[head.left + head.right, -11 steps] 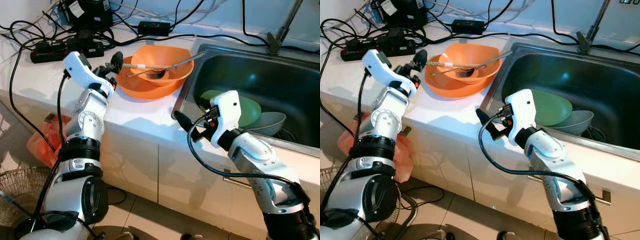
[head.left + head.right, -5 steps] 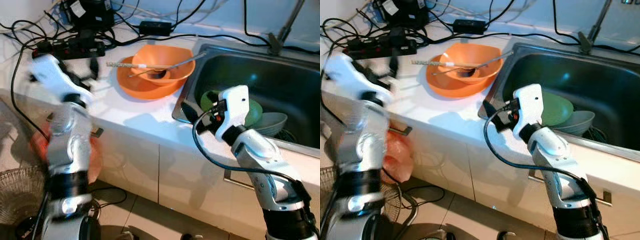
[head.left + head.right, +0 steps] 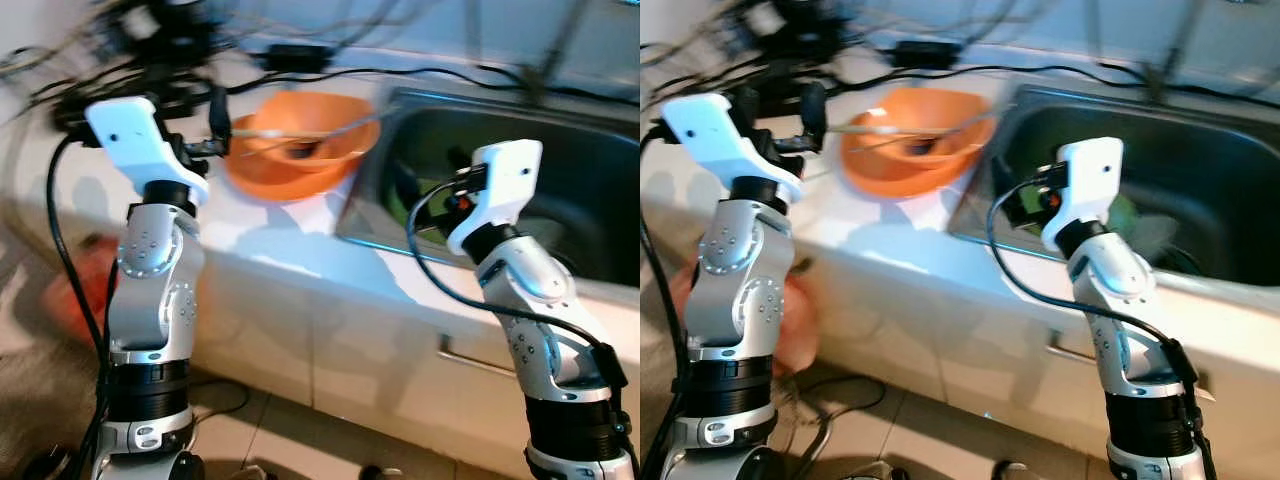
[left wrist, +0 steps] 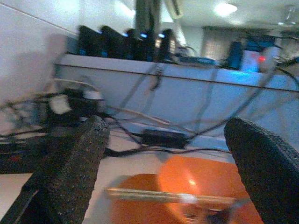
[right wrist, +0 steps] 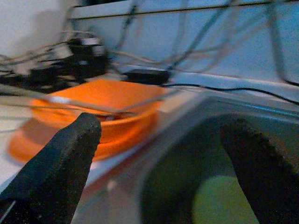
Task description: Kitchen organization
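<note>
- The white desk [image 3: 262,232] lies under both arms, with the dark sink [image 3: 560,160] set into it.
- The right end effector [image 5: 159,154] hangs at the sink's near edge, fingers spread wide and empty. A green plate [image 5: 224,205] lies just ahead of it in the sink.
- The left end effector [image 4: 163,163] is spread wide and empty too. The orange bowls [image 3: 300,150] sit just in front of it, with a long spoon and chopsticks lying across them.
- It looks like the reaching step. Next, one end effector must come down around a dish and close.

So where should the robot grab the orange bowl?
Probably by the orange bowl rim nearest the left gripper, coming from the robot's left with open jaws. The rim is thin there, but utensils lie across the top.
</note>
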